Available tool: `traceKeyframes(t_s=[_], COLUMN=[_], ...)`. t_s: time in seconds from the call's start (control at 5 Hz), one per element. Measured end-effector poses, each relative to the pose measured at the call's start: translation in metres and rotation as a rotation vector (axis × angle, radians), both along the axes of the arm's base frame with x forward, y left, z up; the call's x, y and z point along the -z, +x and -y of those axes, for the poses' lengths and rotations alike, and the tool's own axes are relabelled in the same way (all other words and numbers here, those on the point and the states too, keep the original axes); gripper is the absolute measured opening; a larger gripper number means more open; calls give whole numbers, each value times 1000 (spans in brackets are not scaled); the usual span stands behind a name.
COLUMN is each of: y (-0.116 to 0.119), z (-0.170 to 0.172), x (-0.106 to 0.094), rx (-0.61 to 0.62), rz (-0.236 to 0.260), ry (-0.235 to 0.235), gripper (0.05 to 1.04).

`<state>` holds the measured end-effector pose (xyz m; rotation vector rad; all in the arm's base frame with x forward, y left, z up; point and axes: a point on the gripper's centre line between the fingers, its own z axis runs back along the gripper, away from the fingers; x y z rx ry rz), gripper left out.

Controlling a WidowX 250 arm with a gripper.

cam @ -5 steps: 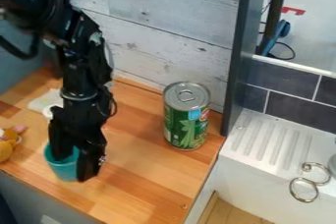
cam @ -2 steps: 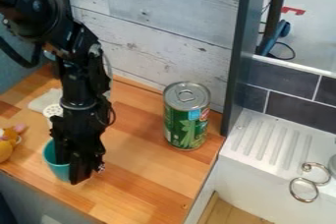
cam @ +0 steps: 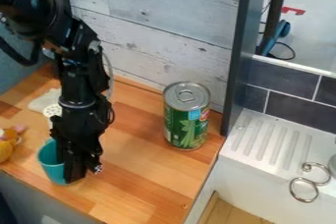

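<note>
Teal and tapering, the open-topped cup (cam: 50, 169) stands near the front edge of the worktop (cam: 141, 169), at the left, now with a slight lean. The black two-finger claw (cam: 74, 173) has drawn its 2 fingers together; it looks to be grasping the cup's right wall, 1 finger inside the rim and 1 outside (the black parts partly hide the contact). That suggests the hold is made, and a lift could be the next step, with some risk of tipping at a 1-sided grip. Compared with the earlier frames, the claw's fingers are closer together and the cup has shifted a little left. The green, silver-topped cylindrical can (cam: 185, 127) stays upright where it was.
</note>
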<state>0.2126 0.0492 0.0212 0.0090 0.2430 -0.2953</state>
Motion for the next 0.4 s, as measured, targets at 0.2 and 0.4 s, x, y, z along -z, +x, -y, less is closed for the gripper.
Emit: traceKeyframes(t_s=[0.2, 0.4], y=[1, 15], z=[-1, -9], x=[-29, -73], rx=[15, -2], rz=[26, 116], ry=[3, 0], gripper=[112, 112])
